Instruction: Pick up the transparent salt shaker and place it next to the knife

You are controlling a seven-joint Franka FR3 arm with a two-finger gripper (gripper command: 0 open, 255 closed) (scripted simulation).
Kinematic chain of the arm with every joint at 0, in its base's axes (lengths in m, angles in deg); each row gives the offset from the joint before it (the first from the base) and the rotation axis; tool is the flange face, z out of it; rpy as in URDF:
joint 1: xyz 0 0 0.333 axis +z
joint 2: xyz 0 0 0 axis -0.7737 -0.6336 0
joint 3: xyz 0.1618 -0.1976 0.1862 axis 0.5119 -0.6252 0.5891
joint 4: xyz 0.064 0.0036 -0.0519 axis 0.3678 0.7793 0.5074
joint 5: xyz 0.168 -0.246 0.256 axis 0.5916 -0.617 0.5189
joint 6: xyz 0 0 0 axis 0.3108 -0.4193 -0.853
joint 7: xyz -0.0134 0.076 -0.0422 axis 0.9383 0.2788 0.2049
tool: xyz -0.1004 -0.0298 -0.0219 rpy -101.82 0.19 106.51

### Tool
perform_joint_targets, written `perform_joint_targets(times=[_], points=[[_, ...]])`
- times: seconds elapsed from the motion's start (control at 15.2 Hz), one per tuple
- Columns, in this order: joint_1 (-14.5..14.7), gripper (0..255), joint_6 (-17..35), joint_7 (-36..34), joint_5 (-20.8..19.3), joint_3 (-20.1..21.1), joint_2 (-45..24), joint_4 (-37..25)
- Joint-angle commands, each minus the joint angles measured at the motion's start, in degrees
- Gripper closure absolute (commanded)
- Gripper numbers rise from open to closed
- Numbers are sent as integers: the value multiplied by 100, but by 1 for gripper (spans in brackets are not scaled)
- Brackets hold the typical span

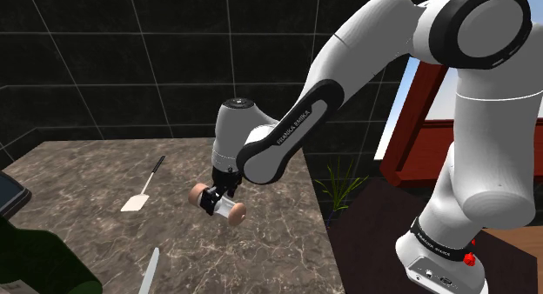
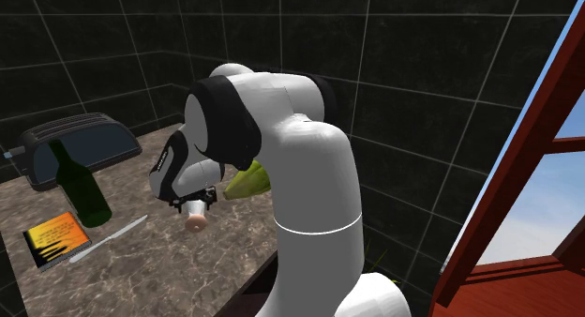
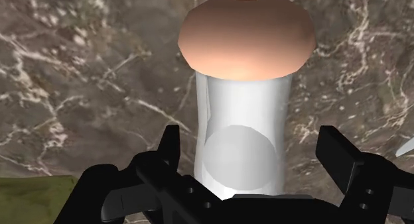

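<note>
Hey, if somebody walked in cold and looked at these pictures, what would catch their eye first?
First the big white arm, bending down over the marble counter with its black gripper straddling a clear salt shaker that lies on its side, pinkish caps at both ends. Next, the green bottle standing in front of the toaster at the second exterior view's left.

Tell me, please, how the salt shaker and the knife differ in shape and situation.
The salt shaker is a stubby translucent cylinder with tan end caps; the knife is long, thin and pale. The salt shaker lies sideways between the open fingers of the hand; the knife lies free, apart from the hand. Both are over the marbled counter.
</note>
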Motion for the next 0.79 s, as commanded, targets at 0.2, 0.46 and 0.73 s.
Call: perform_joint_targets(times=[0.2,0.46,0.73], points=[[-177,0,-430,209,299,164,557,109],[-210,0,-550,266,381,189,700,125],[-209,0,-550,265,381,189,700,125]])
